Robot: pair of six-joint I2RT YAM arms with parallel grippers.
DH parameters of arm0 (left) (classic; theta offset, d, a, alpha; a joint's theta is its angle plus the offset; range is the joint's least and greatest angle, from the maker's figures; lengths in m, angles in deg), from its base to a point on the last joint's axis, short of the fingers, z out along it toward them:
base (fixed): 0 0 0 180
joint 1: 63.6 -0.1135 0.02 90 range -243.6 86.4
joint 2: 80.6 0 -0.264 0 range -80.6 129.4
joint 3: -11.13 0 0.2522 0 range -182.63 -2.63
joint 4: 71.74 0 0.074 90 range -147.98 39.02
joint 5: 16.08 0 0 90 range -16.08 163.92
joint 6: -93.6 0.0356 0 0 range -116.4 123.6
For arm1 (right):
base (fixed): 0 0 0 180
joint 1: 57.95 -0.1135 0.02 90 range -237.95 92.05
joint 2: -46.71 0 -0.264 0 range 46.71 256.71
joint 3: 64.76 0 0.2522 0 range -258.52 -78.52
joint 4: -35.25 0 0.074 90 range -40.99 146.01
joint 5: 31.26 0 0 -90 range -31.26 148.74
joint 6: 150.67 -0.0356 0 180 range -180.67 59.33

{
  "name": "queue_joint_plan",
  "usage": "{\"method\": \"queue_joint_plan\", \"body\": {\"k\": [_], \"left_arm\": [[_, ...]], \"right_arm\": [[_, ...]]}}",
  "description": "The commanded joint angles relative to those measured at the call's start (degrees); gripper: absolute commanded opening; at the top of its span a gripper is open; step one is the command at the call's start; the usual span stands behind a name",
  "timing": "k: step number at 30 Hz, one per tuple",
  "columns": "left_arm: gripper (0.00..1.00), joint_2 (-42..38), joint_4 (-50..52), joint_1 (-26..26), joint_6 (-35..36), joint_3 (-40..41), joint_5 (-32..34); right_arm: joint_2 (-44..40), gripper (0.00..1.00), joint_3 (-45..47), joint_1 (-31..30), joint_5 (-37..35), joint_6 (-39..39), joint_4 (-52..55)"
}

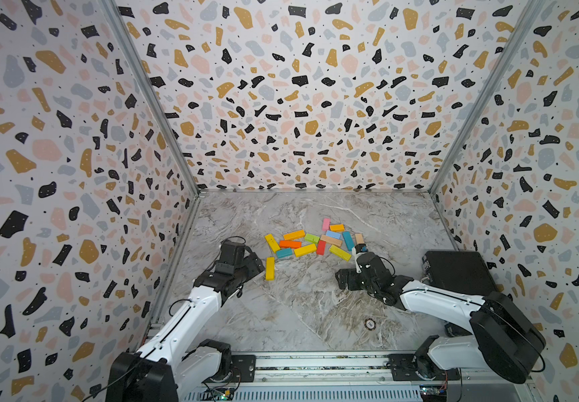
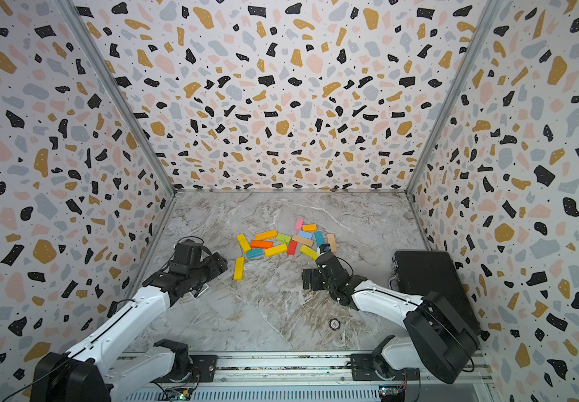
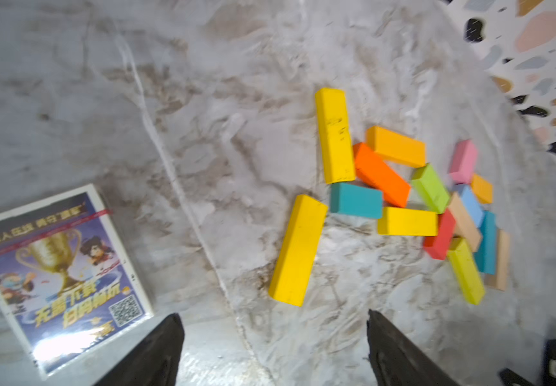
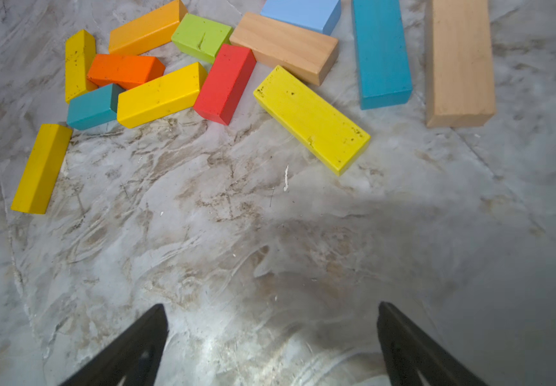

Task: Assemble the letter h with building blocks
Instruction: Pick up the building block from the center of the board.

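Nearest, the left arm (image 1: 190, 313) and right arm (image 1: 437, 299) reach in over the desk (image 1: 298, 313), each with jaws apart and empty. Beside the right arm sits a black case (image 1: 458, 271). Building blocks (image 1: 309, 242) lie clustered mid-desk. Only the left wrist view shows whole a printed card (image 3: 59, 277); one yellow bar (image 1: 269, 268) lies at the cluster's edge toward the left arm.

Building blocks (image 1: 304, 250) lie clustered, a stray block (image 1: 270, 268) seemingly apart front-left.

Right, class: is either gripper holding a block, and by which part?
Nothing is held. The left gripper and the right gripper are both open, with the blocks lying loose on the table.
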Motion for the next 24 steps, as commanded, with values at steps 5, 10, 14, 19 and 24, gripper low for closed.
{"method": "queue_joint_plan", "body": {"k": [5, 10, 14, 19, 24], "left_arm": [[0.9, 0.4, -0.3, -0.3, 3.2, -2.3, -6.8], [0.91, 0.7, -0.7, -0.4, 3.9, -1.8, -9.7], [0.91, -0.7, -0.7, -0.3, 4.0, -0.3, -9.9], [0.91, -2.1, -0.8, -0.4, 3.6, 1.5, -11.1], [0.92, -2.8, -0.9, -0.3, 3.7, 2.6, -11.2]], "right_arm": [[1.5, 0.81, -6.5, 2.3, 8.3, 0.5, 0.3], [6.8, 0.66, -12.0, 2.4, 9.8, 0.7, 0.2], [12.4, 0.58, -16.7, 2.4, 9.7, -0.8, 0.3], [18.3, 0.55, -22.1, 1.9, 6.0, -3.2, 2.5], [22.6, 0.61, -26.2, 0.4, 0.6, -4.0, 5.9]]}}
